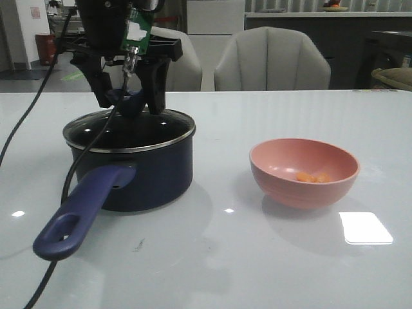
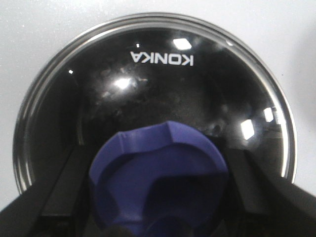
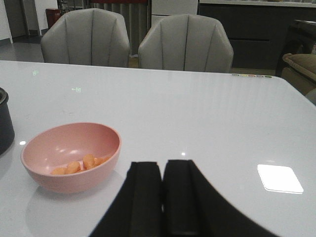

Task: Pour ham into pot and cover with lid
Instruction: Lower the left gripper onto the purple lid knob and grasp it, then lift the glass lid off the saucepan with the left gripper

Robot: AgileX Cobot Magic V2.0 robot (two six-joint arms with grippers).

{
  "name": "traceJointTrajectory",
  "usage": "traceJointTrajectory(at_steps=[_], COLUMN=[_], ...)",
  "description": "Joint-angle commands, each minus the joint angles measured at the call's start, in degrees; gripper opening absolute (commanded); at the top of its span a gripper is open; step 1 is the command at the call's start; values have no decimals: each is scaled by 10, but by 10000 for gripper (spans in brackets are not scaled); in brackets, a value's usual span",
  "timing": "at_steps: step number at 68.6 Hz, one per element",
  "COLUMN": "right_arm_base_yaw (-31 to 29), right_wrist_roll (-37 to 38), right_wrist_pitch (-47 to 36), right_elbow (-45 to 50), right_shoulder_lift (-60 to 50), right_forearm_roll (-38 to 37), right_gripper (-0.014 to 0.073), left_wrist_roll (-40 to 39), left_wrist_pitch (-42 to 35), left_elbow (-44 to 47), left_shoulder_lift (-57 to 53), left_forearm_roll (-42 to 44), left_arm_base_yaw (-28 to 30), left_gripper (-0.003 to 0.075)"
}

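Observation:
The dark navy pot (image 1: 158,174) stands at the table's left, its blue handle (image 1: 84,209) pointing to the front. The glass lid (image 1: 129,134) (image 2: 163,79) lies flat on its rim. My left gripper (image 1: 129,103) (image 2: 159,163) comes down from above, its fingers against both sides of the lid's blue knob (image 2: 158,177). Several ham chunks (image 1: 311,176) (image 3: 79,165) lie in the pink bowl (image 1: 283,187) (image 3: 98,173) to the pot's right. My right gripper (image 3: 163,170) hovers shut and empty, to the right of the bowl and nearer than it. It is out of the front view.
A sliver of the pot (image 3: 5,123) shows in the right wrist view. Two grey chairs (image 1: 270,61) stand behind the table's far edge. A black cable (image 1: 71,187) hangs down past the pot's handle. A bright light patch (image 1: 365,227) lies on the table right of the bowl.

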Motion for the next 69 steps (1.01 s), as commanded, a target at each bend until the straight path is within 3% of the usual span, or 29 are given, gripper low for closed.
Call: traceJointTrajectory(at_steps=[1,19,41,69], right_arm_base_yaw=[-3,-3,-3,-3], right_wrist_roll=[0,0,0,0], right_wrist_pitch=[-43,-43,-43,-43], right_elbow=[-2,-2,-2,-2], right_shoulder_lift=[-10,-10,-10,-10], right_forearm_roll=[-7,-7,-7,-7], right_gripper=[134,134,134,134], left_wrist_roll=[-6,4,12,20], left_wrist_pitch=[-3,28,44,-57], left_elbow=[-31,-75,-55,158], left_shoulder_lift=[-31,-43,-116,-218], left_forearm_roll=[-1,5,61,59], left_arm_base_yaw=[-3,-3,27,188], left_gripper=[348,330,309,309])
